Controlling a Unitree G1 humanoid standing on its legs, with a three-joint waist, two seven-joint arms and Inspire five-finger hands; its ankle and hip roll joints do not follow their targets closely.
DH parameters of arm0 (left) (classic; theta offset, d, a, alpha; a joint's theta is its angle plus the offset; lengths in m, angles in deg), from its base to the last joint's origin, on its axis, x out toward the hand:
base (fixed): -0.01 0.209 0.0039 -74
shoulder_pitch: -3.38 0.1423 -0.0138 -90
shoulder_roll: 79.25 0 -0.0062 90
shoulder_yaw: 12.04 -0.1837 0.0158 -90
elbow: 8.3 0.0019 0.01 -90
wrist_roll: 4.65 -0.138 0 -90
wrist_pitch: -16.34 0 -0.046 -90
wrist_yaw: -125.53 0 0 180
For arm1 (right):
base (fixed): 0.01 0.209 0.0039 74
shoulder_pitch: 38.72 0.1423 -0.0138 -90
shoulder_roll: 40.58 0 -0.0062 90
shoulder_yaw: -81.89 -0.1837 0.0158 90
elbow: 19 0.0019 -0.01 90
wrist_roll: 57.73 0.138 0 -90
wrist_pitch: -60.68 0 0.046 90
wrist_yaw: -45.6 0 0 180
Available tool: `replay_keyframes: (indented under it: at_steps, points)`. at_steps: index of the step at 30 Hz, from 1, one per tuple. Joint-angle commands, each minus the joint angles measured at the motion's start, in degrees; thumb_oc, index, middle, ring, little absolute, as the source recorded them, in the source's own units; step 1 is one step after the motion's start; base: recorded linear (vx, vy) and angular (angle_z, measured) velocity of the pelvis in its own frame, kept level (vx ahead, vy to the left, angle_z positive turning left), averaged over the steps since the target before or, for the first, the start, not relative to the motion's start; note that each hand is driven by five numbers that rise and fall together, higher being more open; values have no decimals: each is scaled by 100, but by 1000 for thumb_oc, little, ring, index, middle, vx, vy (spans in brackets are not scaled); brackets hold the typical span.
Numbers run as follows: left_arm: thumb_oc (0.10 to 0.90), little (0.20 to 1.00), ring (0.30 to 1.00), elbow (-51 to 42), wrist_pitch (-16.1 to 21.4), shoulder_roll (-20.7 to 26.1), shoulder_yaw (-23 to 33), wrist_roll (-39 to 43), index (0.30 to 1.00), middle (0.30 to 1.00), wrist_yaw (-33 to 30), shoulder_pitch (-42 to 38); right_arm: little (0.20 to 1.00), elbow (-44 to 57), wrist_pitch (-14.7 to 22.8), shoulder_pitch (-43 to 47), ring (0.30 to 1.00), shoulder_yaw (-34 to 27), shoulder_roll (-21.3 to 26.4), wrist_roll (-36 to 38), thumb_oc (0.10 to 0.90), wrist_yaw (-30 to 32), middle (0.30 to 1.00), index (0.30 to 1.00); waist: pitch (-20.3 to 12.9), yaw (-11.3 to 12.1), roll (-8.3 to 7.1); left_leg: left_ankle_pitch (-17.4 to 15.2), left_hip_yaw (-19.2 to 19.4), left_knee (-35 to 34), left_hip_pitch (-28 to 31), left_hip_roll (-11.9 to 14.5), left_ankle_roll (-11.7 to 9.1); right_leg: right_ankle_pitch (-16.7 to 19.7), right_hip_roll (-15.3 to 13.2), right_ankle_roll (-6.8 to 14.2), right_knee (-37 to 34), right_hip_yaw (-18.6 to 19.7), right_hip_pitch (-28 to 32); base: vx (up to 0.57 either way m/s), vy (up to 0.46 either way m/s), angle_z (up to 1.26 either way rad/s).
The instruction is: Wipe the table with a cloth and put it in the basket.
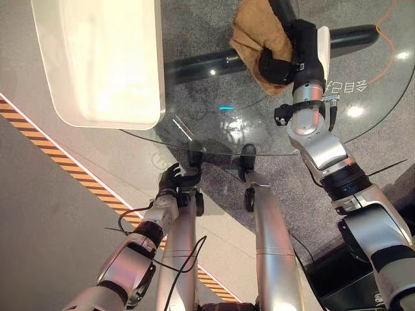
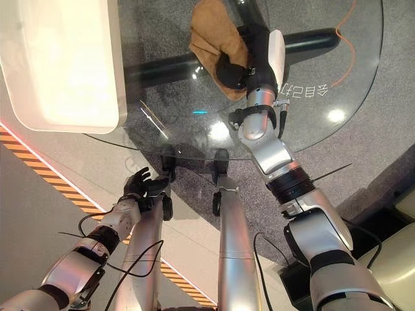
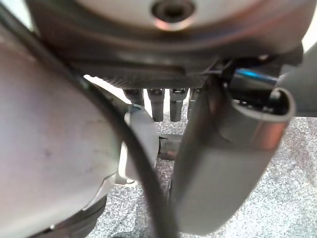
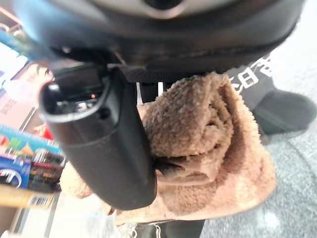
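Glass table (image 1: 194,116), upper frame: right hand (image 1: 285,55) fingers clench the cloth (image 1: 256,32); left hand (image 1: 174,178) hangs relaxed. A loose fold could slip free mid-wipe.

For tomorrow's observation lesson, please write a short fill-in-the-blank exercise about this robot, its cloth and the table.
1. The brown cloth is gripped by the robot's ____ hand.
2. The round table has a top made of clear ____.
3. The white basket sits on the table on the robot's ____ side.
4. The left hand hangs ____ than the tabletop, holding nothing.

Missing words: right; glass; left; lower
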Motion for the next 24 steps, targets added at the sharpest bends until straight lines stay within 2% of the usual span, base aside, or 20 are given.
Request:
replay_keyframes:
  at_steps: [1, 5, 14, 21, 24]
  points:
    - [800, 900, 900, -55, 42, -184, -181, -98, 900, 900, 44, 586, 200, 594, 9, -241, 300, 1436, -763, -82, 100, -1587, 300, 300, -53, 228, 91, -548, 423, 373, -7, -586, 537, 575, 167, 221, -675, 93, -12, 0, 0, 0]
    - [800, 900, 900, -143, 33, -146, -235, -100, 900, 900, 40, 639, 200, 731, -120, -262, 300, 1678, -707, -135, 100, -1957, 300, 300, -53, 261, 83, -525, 415, 361, -11, -588, 529, 575, 148, 221, -679, 46, -9, 0, 0, 0]
    - [800, 900, 900, -195, 62, -96, -306, -114, 900, 900, 78, 727, 200, 807, -121, -292, 300, 1855, -589, -20, 100, -2055, 300, 300, -53, 292, 73, -519, 397, 383, -26, -583, 517, 577, 125, 219, -675, 11, -9, 1, -14, 9]
    - [800, 900, 900, -225, 9, -72, -331, -130, 900, 900, 49, 732, 200, 801, -149, -275, 300, 1836, -483, -70, 100, -1955, 300, 300, -53, 302, 65, -539, 399, 456, -70, -574, 528, 569, 103, 220, -597, -19, -47, 4, -9, 4]
    - [800, 900, 900, -244, -42, -62, -329, -106, 900, 900, 18, 704, 200, 757, -138, -294, 300, 1744, -455, 82, 100, -1664, 300, 300, -53, 291, 65, -561, 419, 519, -116, -547, 536, 564, 86, 214, -520, -22, -101, 0, 0, 0]
